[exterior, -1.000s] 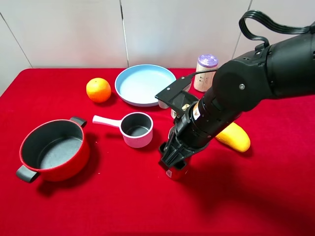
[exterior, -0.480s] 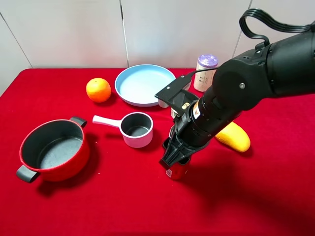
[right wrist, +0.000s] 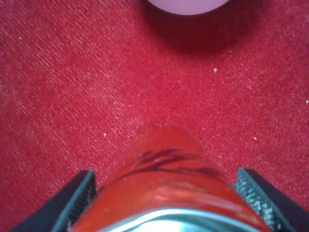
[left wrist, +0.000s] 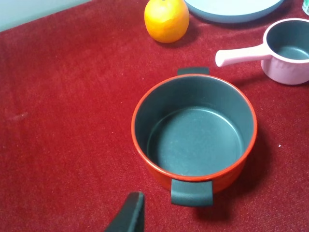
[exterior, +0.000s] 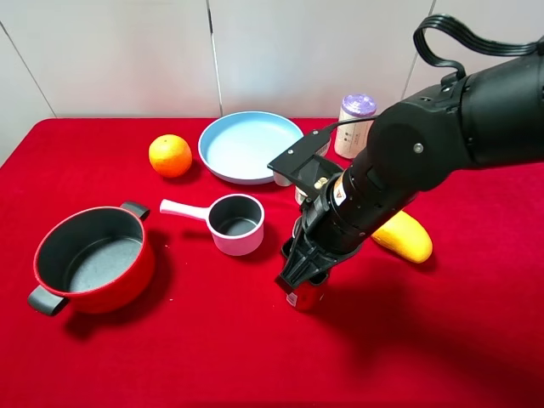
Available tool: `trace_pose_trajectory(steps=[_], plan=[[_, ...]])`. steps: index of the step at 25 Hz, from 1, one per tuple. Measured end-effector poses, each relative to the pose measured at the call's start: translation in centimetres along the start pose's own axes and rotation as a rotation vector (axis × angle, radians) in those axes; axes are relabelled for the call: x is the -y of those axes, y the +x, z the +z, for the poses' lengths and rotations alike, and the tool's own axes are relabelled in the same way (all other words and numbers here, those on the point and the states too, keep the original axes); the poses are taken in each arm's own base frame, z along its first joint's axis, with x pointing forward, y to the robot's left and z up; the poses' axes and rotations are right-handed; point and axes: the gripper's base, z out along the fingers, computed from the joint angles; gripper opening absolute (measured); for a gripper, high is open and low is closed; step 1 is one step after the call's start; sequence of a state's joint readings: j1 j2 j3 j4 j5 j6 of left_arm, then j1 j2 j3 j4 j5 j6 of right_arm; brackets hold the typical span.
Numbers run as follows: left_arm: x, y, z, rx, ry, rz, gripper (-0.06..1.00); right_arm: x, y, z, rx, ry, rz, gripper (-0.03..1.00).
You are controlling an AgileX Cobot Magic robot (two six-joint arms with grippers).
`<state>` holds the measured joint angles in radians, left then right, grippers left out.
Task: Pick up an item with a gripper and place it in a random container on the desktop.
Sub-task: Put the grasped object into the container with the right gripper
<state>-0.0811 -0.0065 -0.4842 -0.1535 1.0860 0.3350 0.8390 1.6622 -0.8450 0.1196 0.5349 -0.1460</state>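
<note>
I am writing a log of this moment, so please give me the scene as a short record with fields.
right gripper: around the red can, jaws against both sides, apparently gripping
red can: beside the pink saucepan on the red cloth, not touching it
pink saucepan: empty
left gripper: one finger visible, near the red pot
red pot: empty

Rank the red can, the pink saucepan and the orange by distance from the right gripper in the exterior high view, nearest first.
1. Red can: between the right gripper's fingers.
2. Pink saucepan: just up-left of it.
3. Orange: far back, left.
</note>
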Motion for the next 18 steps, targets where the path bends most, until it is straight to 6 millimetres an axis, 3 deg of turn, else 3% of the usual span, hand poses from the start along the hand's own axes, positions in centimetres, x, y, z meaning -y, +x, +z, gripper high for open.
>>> trace_pose_trajectory(steps=[7, 18], plan=[[0.0, 0.0, 0.0, 0.000, 0.000, 0.000, 0.99, -0.2, -0.1, -0.7, -0.055, -0.016, 0.004, 0.44], [0.0, 0.0, 0.0, 0.000, 0.000, 0.000, 0.99, 0.0, -3.9, -4.1, -0.034, 0.011, -0.056, 0.44]])
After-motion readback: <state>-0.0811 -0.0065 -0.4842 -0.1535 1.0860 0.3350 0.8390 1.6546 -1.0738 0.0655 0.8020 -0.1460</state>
